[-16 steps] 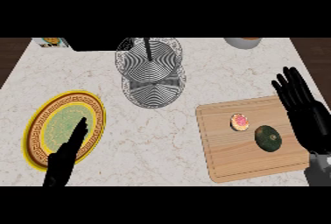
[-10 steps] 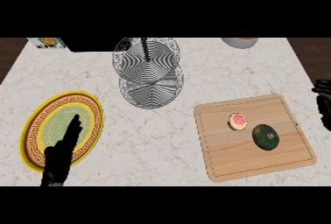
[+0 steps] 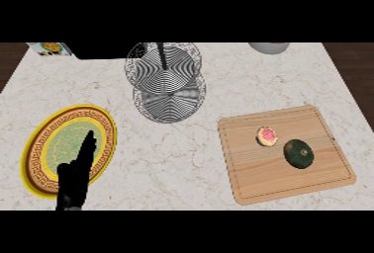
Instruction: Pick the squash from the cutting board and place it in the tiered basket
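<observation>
A dark green squash point(image 3: 299, 153) lies on the right half of the wooden cutting board point(image 3: 252, 184), with a small pink-topped round item point(image 3: 267, 136) just to its upper left. The wire tiered basket point(image 3: 165, 81) stands at the back centre of the marble counter, nothing in its tiers. My left hand point(image 3: 75, 178) rests at the lower left with fingers straight and pointing up, over the edge of a plate. My right hand shows nowhere in the head view.
A yellow-rimmed patterned plate point(image 3: 47, 136) lies at the left. A small box point(image 3: 50, 48) sits at the back left corner and a pale bowl point(image 3: 269, 47) at the back right edge. The counter's right edge runs past the board.
My right hand, earlier raised beside the board's right edge, has withdrawn out of view to the right. The left hand has stayed in about the same place. The squash has not moved.
</observation>
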Available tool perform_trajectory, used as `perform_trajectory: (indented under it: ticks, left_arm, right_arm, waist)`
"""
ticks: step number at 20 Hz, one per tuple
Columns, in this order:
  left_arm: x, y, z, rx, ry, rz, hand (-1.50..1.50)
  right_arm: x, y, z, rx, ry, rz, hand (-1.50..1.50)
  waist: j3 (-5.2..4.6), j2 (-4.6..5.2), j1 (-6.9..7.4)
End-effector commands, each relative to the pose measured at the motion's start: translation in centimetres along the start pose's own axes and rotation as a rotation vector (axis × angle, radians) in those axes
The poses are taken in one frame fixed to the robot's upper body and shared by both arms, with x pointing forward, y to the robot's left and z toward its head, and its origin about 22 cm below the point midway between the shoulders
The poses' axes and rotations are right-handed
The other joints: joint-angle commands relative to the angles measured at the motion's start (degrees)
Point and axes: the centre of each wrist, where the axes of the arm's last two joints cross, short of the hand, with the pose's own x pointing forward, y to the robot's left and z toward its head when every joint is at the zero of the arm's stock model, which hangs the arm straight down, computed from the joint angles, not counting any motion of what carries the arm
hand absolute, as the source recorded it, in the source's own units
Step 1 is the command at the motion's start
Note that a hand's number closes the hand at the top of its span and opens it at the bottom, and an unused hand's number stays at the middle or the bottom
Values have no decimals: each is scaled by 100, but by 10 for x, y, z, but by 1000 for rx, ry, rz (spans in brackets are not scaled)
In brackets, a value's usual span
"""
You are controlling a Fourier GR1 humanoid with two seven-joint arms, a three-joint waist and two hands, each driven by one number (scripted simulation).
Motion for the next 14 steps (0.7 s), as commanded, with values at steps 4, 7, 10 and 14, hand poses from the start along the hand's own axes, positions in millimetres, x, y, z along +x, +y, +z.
perform_trajectory:
  ticks: [4,7,10,14]
  left_arm:
    - [3,-8,0,-7,25,17,0]
    - [4,-17,0,-23,2,-3,0]
    - [7,-17,3,-42,12,-4,0]
    - [7,-19,-5,-34,-12,-17,0]
  right_arm:
    - [20,-38,39,194,149,227,-150]
    - [38,-40,32,360,241,370,-150]
    - [53,-39,44,449,250,568,-150]
    - [73,-32,53,495,278,790,-150]
  waist:
    - [-30,20,101]
    - [-40,48,151]
    - [-51,59,213]
    - [-57,89,239]
